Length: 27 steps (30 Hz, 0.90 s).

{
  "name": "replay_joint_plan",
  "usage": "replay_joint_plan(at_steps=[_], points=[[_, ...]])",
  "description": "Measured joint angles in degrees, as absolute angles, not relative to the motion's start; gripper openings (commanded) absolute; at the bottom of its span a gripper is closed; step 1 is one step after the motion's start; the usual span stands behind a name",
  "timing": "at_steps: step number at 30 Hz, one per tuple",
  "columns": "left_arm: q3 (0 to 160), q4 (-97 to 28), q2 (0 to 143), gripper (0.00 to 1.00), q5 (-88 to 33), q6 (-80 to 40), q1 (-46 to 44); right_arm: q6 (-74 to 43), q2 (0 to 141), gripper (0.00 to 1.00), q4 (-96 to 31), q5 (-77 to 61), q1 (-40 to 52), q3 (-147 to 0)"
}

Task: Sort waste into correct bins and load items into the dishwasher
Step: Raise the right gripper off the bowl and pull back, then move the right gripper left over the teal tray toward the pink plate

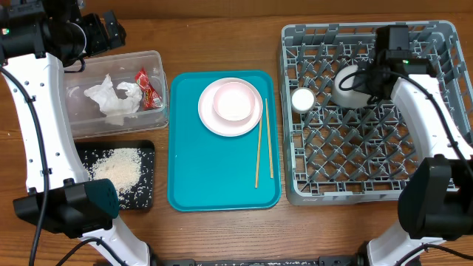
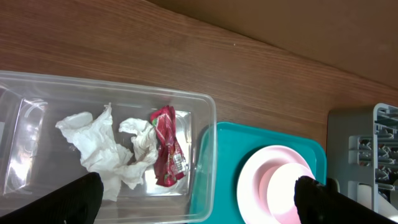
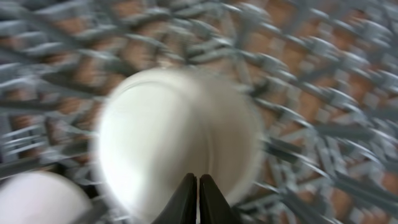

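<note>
while the right tool (image 3: 198, 182) has its two fingers pressed together, tips meeting over the lower inside of the grey-white bowl (image 1: 349, 85), the blurred right wrist view does not show whether any rim sits between them. this bowl lies tilted among the pegs of the grey dish rack (image 1: 369, 177), which stands on the counter (image 1: 222, 37) just beside the teal tray (image 1: 214, 177) on the right arm's side. the small white cup (image 1: 302, 100) sits in the rack too, at the edge nearest the teal tray, just beside the bowl.

on the teal tray, in its far half, rests the pale pink plate (image 1: 211, 118) with the pink bowl (image 1: 233, 102) on it. two wooden chopsticks (image 1: 259, 148) lie lengthwise on the teal tray, between the plate and the rack-side rim, one touching the plate's edge.

on the other side of the teal tray stand two bins, both just beside it. the clear tub (image 1: 85, 125), at the far end, holds crumpled white napkins (image 1: 111, 100) and a red wrapper (image 1: 148, 87). the black tray (image 1: 144, 196), at the near end, holds a heap of rice scraps (image 1: 118, 168).

the left tool (image 2: 202, 199) is spread wide with nothing between its fingers (image 2: 81, 199), up above the clear tub's far edge, apart from everything in it.
</note>
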<state>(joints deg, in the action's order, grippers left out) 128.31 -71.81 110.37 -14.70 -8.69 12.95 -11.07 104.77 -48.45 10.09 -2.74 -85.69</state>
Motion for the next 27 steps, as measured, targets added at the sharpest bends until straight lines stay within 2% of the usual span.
replay_joint_plan(at_steps=[7, 12, 19, 27], points=[[128.31, -71.83, 110.37, 1.0, -14.7, -8.71, 12.95, -13.91, 104.77, 0.16, -52.23, 12.36, -4.62, -86.59], [128.31, -71.81, 110.37, 1.0, -14.7, -8.71, 12.95, -13.85, 104.79, 0.23, -56.1, 2.55, -3.07, -91.83], [128.31, -71.81, 110.37, 1.0, -14.7, -8.69, 12.95, -10.9, 104.79, 0.28, -56.45, -11.2, 3.75, -95.0], [128.31, -71.81, 110.37, 1.0, -14.7, -8.71, 12.95, -7.03, 104.79, 0.33, -56.4, -9.96, 12.95, -95.0]])
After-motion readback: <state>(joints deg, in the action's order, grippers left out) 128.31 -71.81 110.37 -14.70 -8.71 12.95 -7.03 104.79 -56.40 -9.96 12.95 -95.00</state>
